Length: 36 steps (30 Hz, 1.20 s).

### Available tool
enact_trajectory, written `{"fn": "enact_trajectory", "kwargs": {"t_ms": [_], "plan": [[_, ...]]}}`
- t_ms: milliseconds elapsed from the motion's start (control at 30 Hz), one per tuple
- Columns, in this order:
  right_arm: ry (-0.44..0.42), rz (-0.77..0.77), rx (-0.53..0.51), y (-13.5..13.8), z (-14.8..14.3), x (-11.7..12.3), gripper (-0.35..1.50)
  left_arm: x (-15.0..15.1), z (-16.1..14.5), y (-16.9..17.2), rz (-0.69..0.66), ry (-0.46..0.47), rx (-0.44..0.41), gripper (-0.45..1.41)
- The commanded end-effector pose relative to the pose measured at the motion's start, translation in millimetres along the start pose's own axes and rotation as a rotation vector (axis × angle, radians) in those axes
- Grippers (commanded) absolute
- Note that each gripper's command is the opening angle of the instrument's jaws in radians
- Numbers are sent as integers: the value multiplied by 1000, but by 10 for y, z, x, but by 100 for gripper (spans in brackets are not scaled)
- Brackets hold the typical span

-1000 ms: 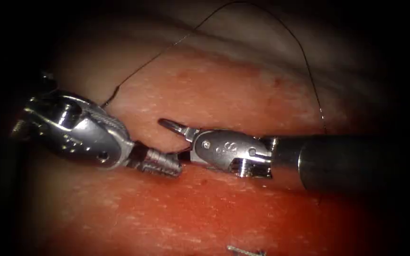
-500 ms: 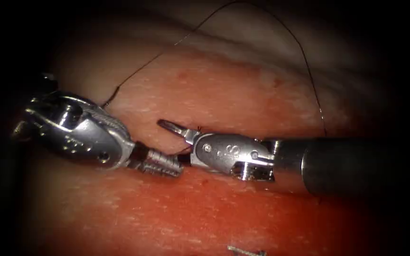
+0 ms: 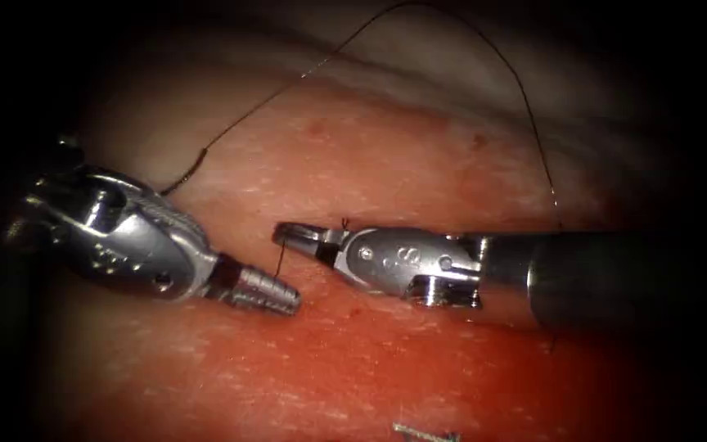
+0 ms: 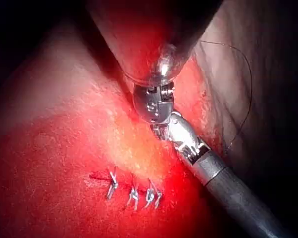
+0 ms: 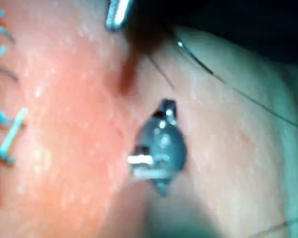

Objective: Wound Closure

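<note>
Endoscope view: the right end effector point(image 3: 303, 236) is closed on a thin dark thread point(image 3: 281, 255) rising out of the tissue point(image 3: 386, 164); the left end effector point(image 3: 276, 292), closed on the thread, lies just beside it; thread point(image 3: 525, 98) loops above

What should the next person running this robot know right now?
Left tool: jaws shut, holding the thread, tip resting on the tissue.
Right tool: jaws shut on the thread. It hangs down toward the tissue.
Thread: a loose loop arching over the tissue behind both tools.
Done: a row of stitches is in place.
Left: the loose thread is not yet tied.
</note>
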<state>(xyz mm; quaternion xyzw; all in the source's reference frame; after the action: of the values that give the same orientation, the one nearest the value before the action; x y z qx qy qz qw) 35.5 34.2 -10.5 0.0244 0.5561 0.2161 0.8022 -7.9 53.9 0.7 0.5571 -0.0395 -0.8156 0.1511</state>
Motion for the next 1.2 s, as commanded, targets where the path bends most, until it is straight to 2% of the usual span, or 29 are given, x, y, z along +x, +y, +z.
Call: {"fn": "enact_trajectory", "kwargs": {"t_ms": [33,133,167,233,267,300,400,567,633,767,967,1000,1100,1133,1200], "plan": [[13,22,-31,-5,-17,14,108,-5,-10,14,5,-14,4,-35],[33,49,-52,0,-43,35,115,-14,-35,27,-5,-34,13,-35],[48,58,-57,2,-52,44,115,-19,-42,31,-40,-38,13,-35],[82,76,-68,8,-71,60,115,-38,-60,47,-198,-29,-3,-35],[89,80,-70,9,-75,64,115,-45,-63,53,-259,-22,-12,-16],[93,86,-76,11,-82,68,115,-60,-68,68,-397,-15,-28,-3],[91,86,-81,10,-85,68,115,-82,-70,91,-519,-15,-41,8],[91,84,-82,9,-86,66,115,-127,-70,132,-673,-26,-49,12],[94,84,-82,8,-87,66,115,-135,-70,143,-745,-30,-49,12],[93,90,-83,8,-90,66,115,-143,-85,158,-849,-30,-62,31],[89,96,-84,9,-96,65,115,-129,-155,162,-917,-8,-120,45],[89,95,-83,10,-97,64,115,-123,-182,160,-932,-18,-122,50],[88,96,-86,10,-99,64,115,-117,-216,156,-940,-47,-132,57],[85,95,-85,10,-100,63,115,-116,-241,148,-944,-87,-134,60],[82,95,-84,11,-100,63,115,-116,-260,131,-964,-128,-106,61]]}}
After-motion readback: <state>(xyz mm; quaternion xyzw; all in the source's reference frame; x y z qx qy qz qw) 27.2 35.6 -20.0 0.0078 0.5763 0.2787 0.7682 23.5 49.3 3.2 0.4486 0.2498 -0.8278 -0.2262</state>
